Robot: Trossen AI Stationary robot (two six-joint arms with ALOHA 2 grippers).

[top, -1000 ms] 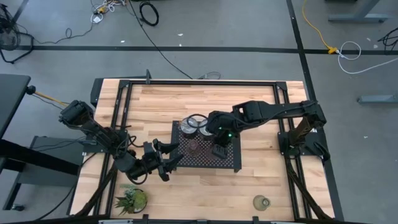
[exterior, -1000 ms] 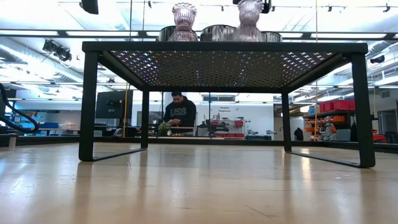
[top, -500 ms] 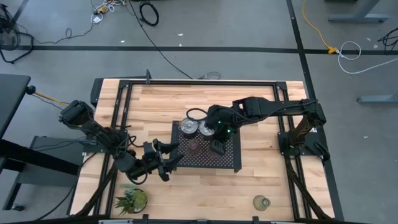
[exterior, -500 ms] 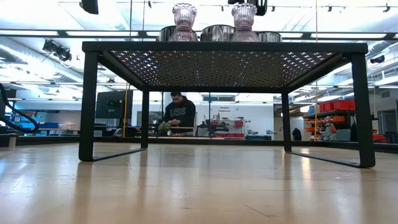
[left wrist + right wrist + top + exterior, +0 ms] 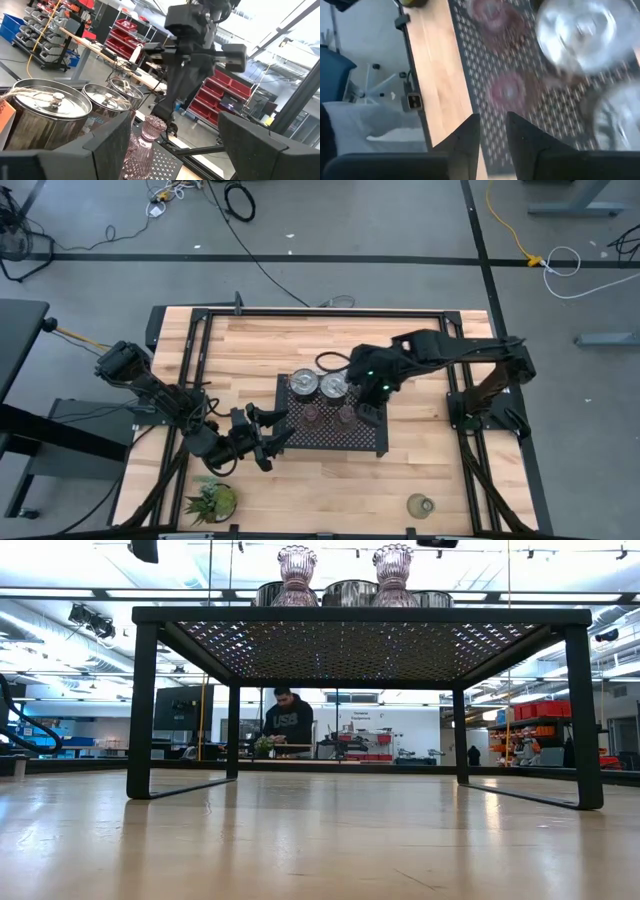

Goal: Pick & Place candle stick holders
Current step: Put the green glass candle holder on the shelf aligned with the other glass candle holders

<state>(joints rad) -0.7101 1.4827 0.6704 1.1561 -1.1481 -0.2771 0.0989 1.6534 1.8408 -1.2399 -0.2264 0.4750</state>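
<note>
— Holders: where? Two pink glass ones stand on the mesh tray, silver cups behind.
— Right claw? Just beside the second, fingers slightly parted, empty. Left claw spread at the tray's edge

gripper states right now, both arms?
Left gripper: open, empty, beside the mesh tray.
Right gripper: open, empty, above the tray.

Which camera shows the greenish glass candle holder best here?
The high view: the greenish candle holder stands alone on the bare table near its front edge, well clear of the black mesh tray. The low view and both wrist views do not show it at all.
</note>
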